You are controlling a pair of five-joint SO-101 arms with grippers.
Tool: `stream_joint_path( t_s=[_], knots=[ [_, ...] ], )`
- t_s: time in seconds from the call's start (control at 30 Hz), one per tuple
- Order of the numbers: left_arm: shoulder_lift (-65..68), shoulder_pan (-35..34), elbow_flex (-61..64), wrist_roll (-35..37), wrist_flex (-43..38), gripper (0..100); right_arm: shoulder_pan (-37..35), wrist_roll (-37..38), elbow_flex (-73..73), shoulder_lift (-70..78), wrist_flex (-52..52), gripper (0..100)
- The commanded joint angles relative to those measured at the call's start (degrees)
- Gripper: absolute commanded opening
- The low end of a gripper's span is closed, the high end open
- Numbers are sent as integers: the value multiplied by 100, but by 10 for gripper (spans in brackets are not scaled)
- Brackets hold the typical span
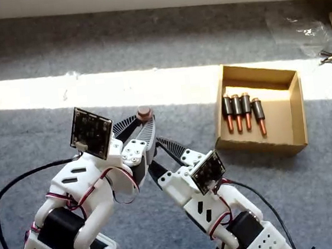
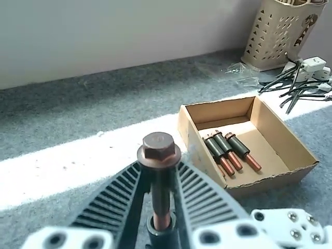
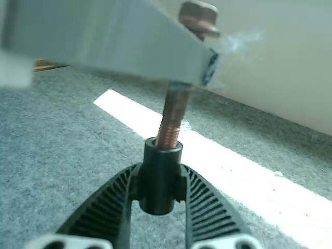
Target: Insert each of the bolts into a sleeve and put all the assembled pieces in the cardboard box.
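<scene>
Daylight crosses the carpet as one bright, glaring band reaching the cardboard box; elsewhere soft, even shade.

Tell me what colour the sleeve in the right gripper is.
The sleeve is black, clearest in the right wrist view.

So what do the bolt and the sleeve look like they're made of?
The bolt: likely metal, coppery with a dull sheen, hex flanged head and threaded shank. The sleeve: smooth matte black tube, probably plastic or rubber; which one is unclear.
</scene>
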Motion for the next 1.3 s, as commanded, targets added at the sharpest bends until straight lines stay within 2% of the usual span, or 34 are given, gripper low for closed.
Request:
stream_joint_path(
  t_s=[0.0, 0.3, 0.93, 1.13, 1.27],
  knots=[
    [31, 40, -4, 62, 9, 6, -22, 53, 602, -57, -13, 5],
    [31, 31, -31, 53, 308, 6, -22, 53, 602, -57, -13, 5],
    [31, 22, -31, 53, 290, 8, -22, 53, 602, -57, -13, 5],
    [31, -391, 4, 79, 299, 130, -22, 53, 602, -57, -13, 5],
    [31, -418, 4, 88, 299, 147, -22, 53, 602, -57, -13, 5]
  ],
)
